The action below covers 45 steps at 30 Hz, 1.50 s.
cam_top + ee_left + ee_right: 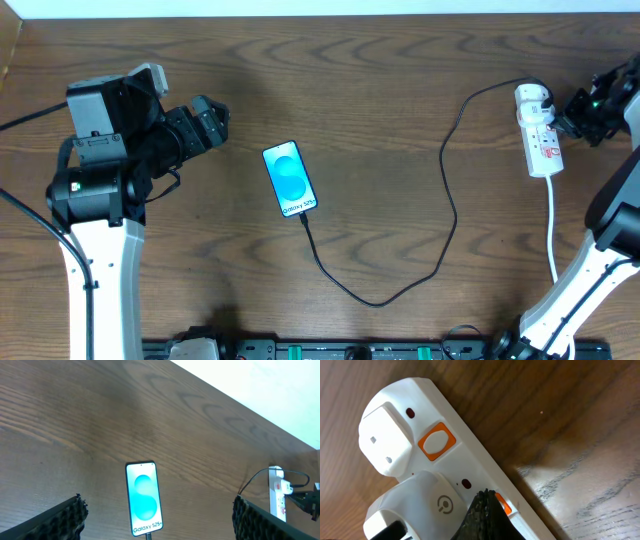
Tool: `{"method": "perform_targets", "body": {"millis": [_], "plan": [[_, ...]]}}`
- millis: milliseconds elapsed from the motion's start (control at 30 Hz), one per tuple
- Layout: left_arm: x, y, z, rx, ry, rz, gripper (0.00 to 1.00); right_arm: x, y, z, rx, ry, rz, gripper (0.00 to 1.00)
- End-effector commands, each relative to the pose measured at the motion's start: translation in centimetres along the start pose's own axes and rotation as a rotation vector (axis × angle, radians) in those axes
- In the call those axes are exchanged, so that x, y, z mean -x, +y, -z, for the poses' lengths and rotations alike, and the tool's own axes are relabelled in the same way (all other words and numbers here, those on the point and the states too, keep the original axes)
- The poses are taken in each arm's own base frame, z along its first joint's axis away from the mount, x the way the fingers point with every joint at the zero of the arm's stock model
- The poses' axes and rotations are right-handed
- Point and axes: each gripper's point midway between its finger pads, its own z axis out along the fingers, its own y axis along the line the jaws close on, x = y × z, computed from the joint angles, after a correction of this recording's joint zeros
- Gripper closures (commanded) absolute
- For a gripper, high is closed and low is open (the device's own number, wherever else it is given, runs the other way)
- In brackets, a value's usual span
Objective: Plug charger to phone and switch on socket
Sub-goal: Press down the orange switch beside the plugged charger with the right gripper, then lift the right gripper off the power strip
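We find the Galaxy phone (289, 180) lying face up near the middle of the table (380, 60), screen lit, with the plug tip of the charger cable (447, 190) meeting its near end, so we judge that half of the job done. The cable loops toward the near edge and climbs back to the white adapter (427, 505), which sits in the power strip (543, 135) close to the right edge, up toward the far right corner. What is left is the switch. The right tool (485, 510) is closed to a single dark wedge, gripping nothing, its tip down on or just beside the orange switch (504, 505) next to the adapter; we cannot tell whether it has been pressed, and the small indicator (466, 483) by it looks dark, so we take the socket as not yet on. The left tool (216, 122) hangs wide open and empty, well apart from the phone, toward the left edge.
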Motion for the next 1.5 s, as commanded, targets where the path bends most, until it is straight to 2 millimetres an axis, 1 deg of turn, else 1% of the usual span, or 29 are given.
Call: {"method": "perform_targets", "body": {"millis": [0, 300, 433, 600, 933, 1200, 1300, 1400, 1467], "plan": [[0.3, -0.2, 0.3, -0.009, -0.006, -0.011, 0.06, -5.0, 3.6, -3.5, 0.067, 0.165, 0.016, 0.99], [0.3, -0.2, 0.3, -0.009, -0.006, -0.011, 0.06, -6.0, 4.2, -3.6, 0.075, 0.201, 0.017, 0.99], [0.3, -0.2, 0.3, -0.009, -0.006, -0.011, 0.06, -6.2, 4.3, -3.5, 0.077, 0.208, 0.014, 0.99], [0.3, -0.2, 0.3, -0.009, -0.006, -0.011, 0.06, -6.4, 4.9, -3.4, 0.111, 0.219, 0.019, 0.99], [0.3, -0.2, 0.3, -0.009, -0.006, -0.011, 0.06, -7.0, 5.1, -3.5, 0.106, 0.239, 0.021, 0.99], [0.3, -0.2, 0.3, -0.009, -0.006, -0.011, 0.05, -7.4, 4.7, -4.1, 0.012, 0.227, 0.016, 0.99], [0.3, -0.2, 0.3, -0.009, -0.006, -0.011, 0.06, -6.7, 4.7, -4.3, 0.002, 0.199, 0.017, 0.99], [0.3, -0.2, 0.3, -0.009, -0.006, -0.011, 0.06, -5.3, 4.4, -4.2, 0.013, 0.15, -0.007, 0.99], [0.3, -0.2, 0.3, -0.009, -0.006, -0.011, 0.06, -4.2, 4.0, -3.7, 0.022, 0.118, -0.03, 0.99]]}}
